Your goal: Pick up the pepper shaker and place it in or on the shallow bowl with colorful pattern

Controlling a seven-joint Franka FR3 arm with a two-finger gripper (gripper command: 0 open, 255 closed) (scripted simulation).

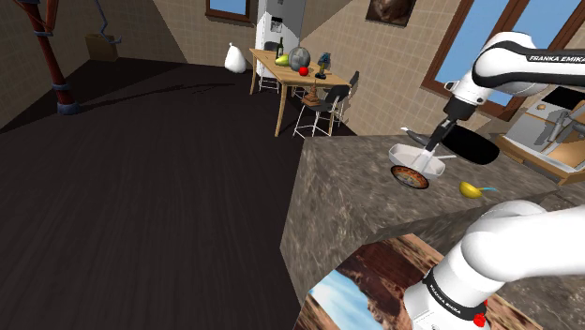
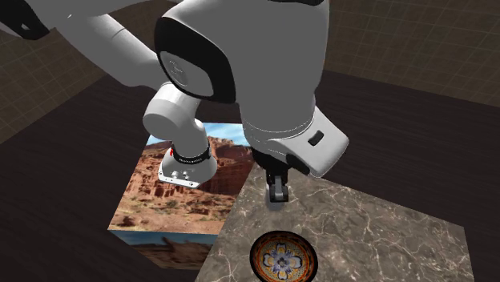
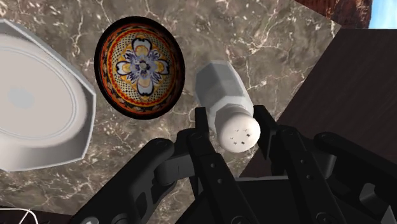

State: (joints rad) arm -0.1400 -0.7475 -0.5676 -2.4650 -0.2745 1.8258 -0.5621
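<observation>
**Lighting: even and soft, dim toward the far floor**

In the shoulder view the dark floor (image 1: 141,187) falls close to black on that view's left. The blue windows (image 1: 461,37) and the white arm (image 1: 511,61) read bright. In the wrist view the counter (image 3: 254,44) is lit evenly. The cap of the pepper shaker (image 3: 232,111) is the brightest surface there. In the second exterior view, soft grey shading rounds the arm.
</observation>
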